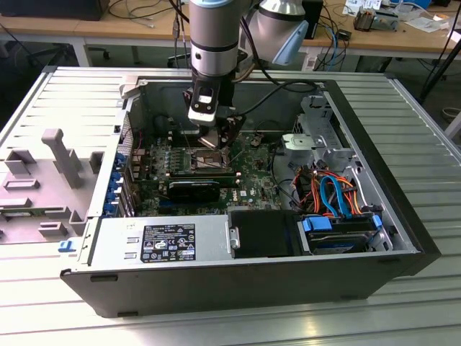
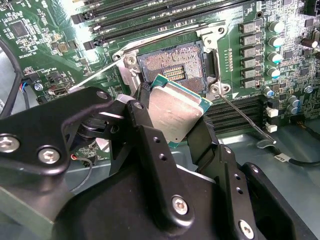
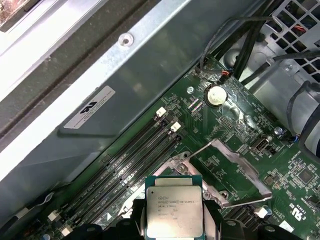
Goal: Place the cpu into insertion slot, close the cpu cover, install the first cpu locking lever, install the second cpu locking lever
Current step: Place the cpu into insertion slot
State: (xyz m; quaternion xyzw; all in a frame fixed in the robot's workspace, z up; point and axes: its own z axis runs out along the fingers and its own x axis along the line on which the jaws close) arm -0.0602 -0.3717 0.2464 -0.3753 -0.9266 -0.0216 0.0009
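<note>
**A:** Which step is in hand, going by the exterior view?

**B:** Step 1, I judge, the placing. In the upper middle of that frame the end effector (image 1: 216, 140) hangs inside the open computer case (image 1: 252, 288), which lies on the tabletop (image 1: 403, 317). It is just above the insertion slot (image 1: 205, 160).

**A:** And the second wrist view?

**B:** The 2 black fingers (image 2: 150, 135) are closed on opposite edges of the cpu (image 2: 175, 112). The chip is tilted and close to the slot (image 2: 172, 67), not seated in it. The slot's contacts lie bare. 2 thin locking levers (image 2: 245, 117) are swung clear.

**A:** The first wrist view?

**B:** The cpu (image 3: 174, 207) shows clamped, grey top up. Beside it the cpu cover (image 3: 240, 162) stands raised.

**A:** What does the placing call for?

**B:** In my judgement, the chip needs to be level, square to the socket and lowered gently. Those contacts look easy to bend.
</note>
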